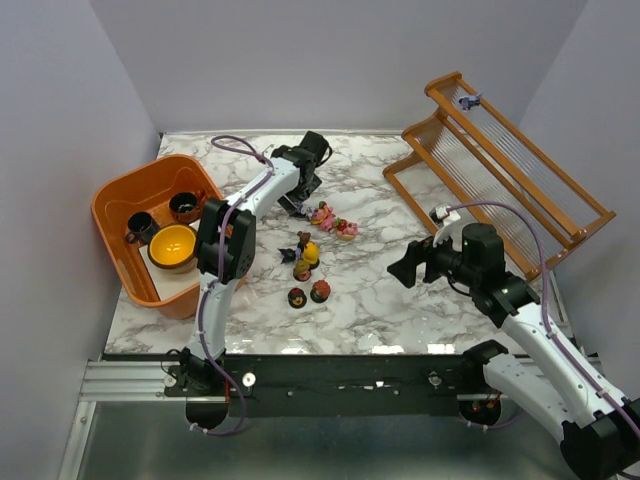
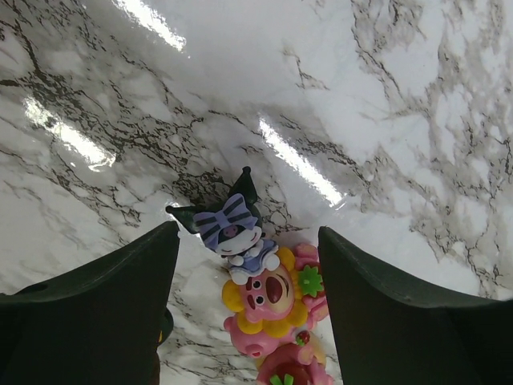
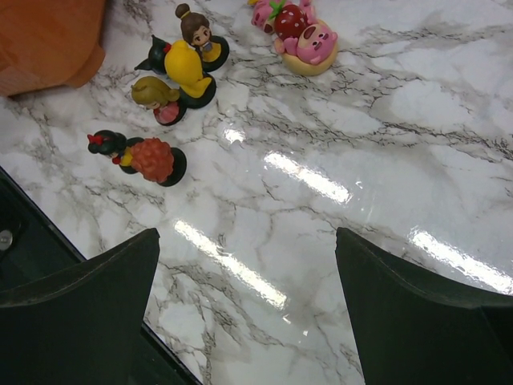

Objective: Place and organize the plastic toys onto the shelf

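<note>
My left gripper (image 2: 248, 241) hangs released over the white marble table (image 2: 385, 96), dark fingers (image 2: 104, 297) spread either side of a small purple-striped plastic figurine (image 2: 232, 233) and the pink-and-yellow bear figurine (image 2: 264, 303) touching it. My right gripper (image 3: 247, 241) is parted too, grasping nothing, well to the right of a yellow-gowned figurine (image 3: 189, 70) and a red-haired figurine (image 3: 152, 159). The slanted orange-brown wooden shelf (image 1: 520, 190) stands far right, well apart.
</note>
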Robot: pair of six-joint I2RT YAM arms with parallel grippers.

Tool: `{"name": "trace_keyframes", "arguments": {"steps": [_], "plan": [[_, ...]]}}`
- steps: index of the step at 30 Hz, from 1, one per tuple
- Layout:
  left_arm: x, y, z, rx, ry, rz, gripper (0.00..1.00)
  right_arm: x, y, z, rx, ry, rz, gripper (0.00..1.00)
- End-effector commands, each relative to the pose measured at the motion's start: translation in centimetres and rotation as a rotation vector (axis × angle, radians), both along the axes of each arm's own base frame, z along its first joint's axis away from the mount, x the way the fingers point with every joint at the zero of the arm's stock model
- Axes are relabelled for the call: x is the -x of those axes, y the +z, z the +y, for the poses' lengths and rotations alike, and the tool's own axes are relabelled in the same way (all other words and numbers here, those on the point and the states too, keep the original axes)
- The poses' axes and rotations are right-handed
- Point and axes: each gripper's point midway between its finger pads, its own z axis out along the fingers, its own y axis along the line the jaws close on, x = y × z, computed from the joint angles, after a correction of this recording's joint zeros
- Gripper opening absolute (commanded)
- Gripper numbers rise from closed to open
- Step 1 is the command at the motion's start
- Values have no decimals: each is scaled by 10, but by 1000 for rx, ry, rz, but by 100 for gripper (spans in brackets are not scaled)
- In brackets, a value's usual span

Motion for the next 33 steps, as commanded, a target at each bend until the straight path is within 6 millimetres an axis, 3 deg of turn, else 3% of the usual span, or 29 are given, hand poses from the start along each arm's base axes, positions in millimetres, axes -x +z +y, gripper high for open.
{"name": "trace_keyframes", "arguments": {"steps": [1, 11, 33], "plan": [[3, -15, 8, 5, 71, 50, 77, 0, 2, 5, -18, 24, -22, 97], [5, -34, 12, 17, 72, 93, 70, 0, 0, 7, -24, 31, -21, 97], [11, -51, 6, 40, 42, 138, 51, 0, 1, 9, -35, 43, -25, 97]]}}
